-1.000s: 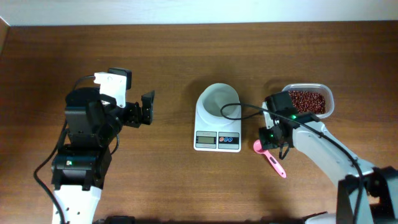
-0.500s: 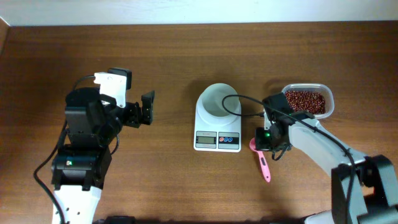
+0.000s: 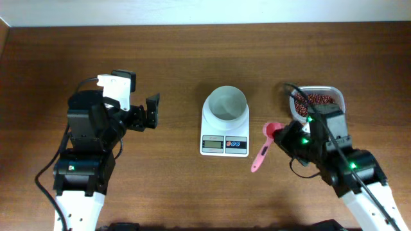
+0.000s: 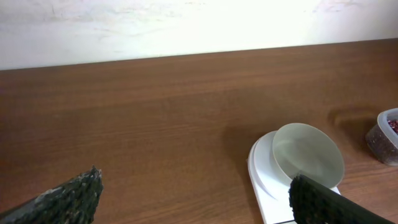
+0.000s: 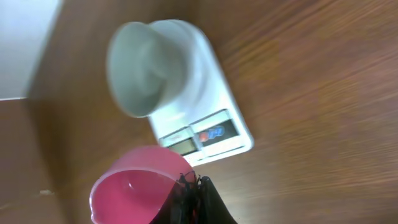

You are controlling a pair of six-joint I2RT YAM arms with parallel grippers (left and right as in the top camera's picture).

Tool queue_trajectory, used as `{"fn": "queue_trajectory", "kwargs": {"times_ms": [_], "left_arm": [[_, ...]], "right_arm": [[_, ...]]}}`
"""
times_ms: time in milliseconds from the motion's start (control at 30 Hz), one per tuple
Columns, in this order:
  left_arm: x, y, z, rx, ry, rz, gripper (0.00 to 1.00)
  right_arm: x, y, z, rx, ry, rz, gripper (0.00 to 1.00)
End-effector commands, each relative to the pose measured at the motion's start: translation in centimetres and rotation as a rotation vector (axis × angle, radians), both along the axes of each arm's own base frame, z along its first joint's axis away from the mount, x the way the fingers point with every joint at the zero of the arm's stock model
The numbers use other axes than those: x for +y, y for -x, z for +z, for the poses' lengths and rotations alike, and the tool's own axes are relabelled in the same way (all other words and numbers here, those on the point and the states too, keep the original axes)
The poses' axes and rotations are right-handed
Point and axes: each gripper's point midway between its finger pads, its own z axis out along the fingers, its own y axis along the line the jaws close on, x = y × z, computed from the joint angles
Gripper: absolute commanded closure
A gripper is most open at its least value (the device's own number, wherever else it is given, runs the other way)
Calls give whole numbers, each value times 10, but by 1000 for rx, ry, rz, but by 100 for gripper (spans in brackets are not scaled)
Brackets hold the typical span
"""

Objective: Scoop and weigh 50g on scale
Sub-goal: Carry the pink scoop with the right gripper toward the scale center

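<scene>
The white scale (image 3: pixel 225 130) sits mid-table with its round white bowl (image 3: pixel 226 104) empty; it also shows in the right wrist view (image 5: pixel 214 134) and the left wrist view (image 4: pixel 264 186). My right gripper (image 3: pixel 283 136) is shut on the pink scoop (image 3: pixel 262 153), gripping it at the cup end. The handle points down-left, just right of the scale. In the right wrist view the scoop's cup (image 5: pixel 130 190) is empty, beside my closed gripper (image 5: pixel 193 183). My left gripper (image 3: pixel 151 110) stands open and empty, well left of the scale, seen also in the left wrist view (image 4: pixel 193 199).
A clear plastic tub of red beans (image 3: pixel 324 99) stands behind my right arm at the right, partly covered by it; its edge shows in the left wrist view (image 4: pixel 385 134). A black cable runs over the tub. A pale wall borders the table's far edge.
The right gripper closed on the pink scoop and the arm swung round. The scoop's handle turned from pointing down-right to down-left. The left arm has not moved.
</scene>
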Motion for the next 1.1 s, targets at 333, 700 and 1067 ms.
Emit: {"fn": "queue_trajectory", "kwargs": {"times_ms": [333,700,1067], "left_arm": [[-2,-1,8,-19,-1,-14,1],[-2,-1,8,-19,-1,-14,1],[-2,-1,8,-19,-1,-14,1]], "right_arm": [[45,32,56,-71,-292,193,96],[36,42,71,-153,-269,181,96],[42,-13,53,-139,-249,73,96]]}}
